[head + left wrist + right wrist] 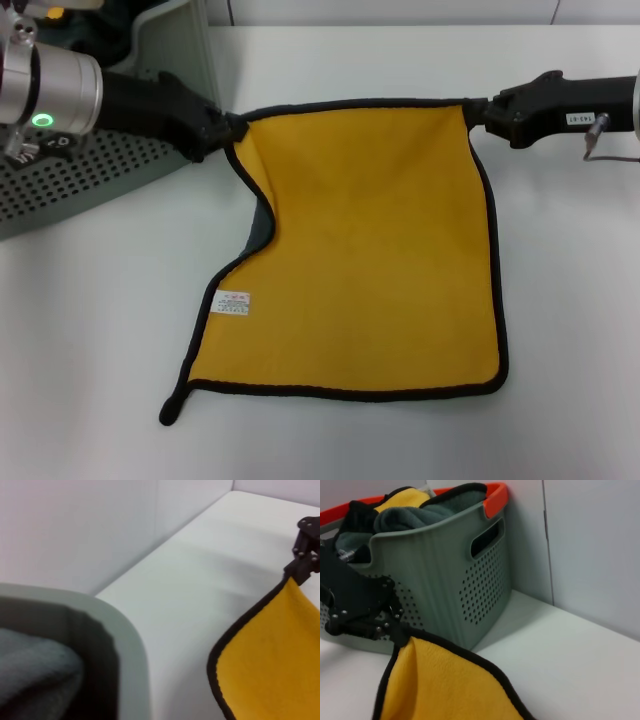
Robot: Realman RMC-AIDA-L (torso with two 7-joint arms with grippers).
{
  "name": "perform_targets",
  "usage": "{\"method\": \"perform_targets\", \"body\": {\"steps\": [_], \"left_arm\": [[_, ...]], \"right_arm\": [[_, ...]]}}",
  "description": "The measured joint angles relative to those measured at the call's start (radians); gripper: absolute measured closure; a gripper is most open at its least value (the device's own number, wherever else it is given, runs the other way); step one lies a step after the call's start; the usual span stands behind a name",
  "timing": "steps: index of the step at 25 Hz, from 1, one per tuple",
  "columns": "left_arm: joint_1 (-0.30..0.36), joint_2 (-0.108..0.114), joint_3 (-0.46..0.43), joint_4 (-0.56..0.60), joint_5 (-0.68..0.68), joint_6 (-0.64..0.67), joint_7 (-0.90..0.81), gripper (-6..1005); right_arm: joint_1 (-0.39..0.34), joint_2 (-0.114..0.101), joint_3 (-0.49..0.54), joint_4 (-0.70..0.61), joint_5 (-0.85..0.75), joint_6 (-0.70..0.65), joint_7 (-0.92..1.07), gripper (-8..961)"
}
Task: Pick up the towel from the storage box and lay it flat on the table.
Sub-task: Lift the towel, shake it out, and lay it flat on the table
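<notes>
Nearest the camera, well short of both claws: corner loop (171, 409) and small white tag (233, 304) of the towel (380, 250), lying on the white counter (90, 330). Yellow face up, mostly flat already. One flaw, on the left claw's side: edge folded inward below that claw, a sliver of the dark grey-green underside (262, 228) showing.

Farther out, the towel's far edge stretched taut between the two claws. Left claw (226, 130) pinched shut on one far corner, right claw (478, 112) pinched shut on the other, far apart from each other. Likely reason for this hold: tension along the top hem to spread the cloth before release, with the near half dragged flat across the counter.

Just beside and behind the left claw: the storage box (90, 190), light grey, walls perforated, an orange rim (495, 502) in the right wrist view. Inside it, more cloth piled up, grey and yellow, exact number of pieces not clear.

Count: two claws, both gripping; one towel out on the counter; one box; one tag; one loop.

Judgement: task near its end, with lowering of the far edge, release and perhaps smoothing of the folded left edge remaining.
</notes>
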Motion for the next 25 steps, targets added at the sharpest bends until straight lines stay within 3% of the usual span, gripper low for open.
{"method": "perform_targets", "body": {"steps": [2,4,6,8,10,14,25], "left_arm": [[0.016,-0.015,0.016,0.029,0.0,0.012,-0.003,985],[0.047,-0.044,0.051,0.097,0.001,0.016,-0.007,985],[0.087,-0.073,0.106,0.195,0.003,0.017,-0.025,984],[0.124,-0.087,0.184,0.29,0.002,0.017,-0.064,984],[0.143,-0.087,0.259,0.363,0.003,0.014,-0.105,984],[0.144,-0.085,0.298,0.437,0.055,0.008,-0.128,983],[0.092,-0.087,0.401,0.477,0.286,-0.005,-0.175,971]], "right_arm": [[-0.005,0.0,0.0,0.0,0.0,-0.001,0.0,941],[-0.011,0.0,0.001,0.0,-0.001,-0.006,0.0,941],[-0.014,0.0,0.003,0.0,-0.001,-0.01,0.0,940],[-0.015,0.001,0.003,0.0,0.003,-0.014,0.0,939],[-0.019,0.001,0.002,-0.001,0.004,-0.015,0.0,939],[-0.027,0.001,0.003,-0.005,0.004,-0.014,0.0,938],[-0.026,-0.001,0.001,-0.002,0.0,0.013,-0.005,934]]}}
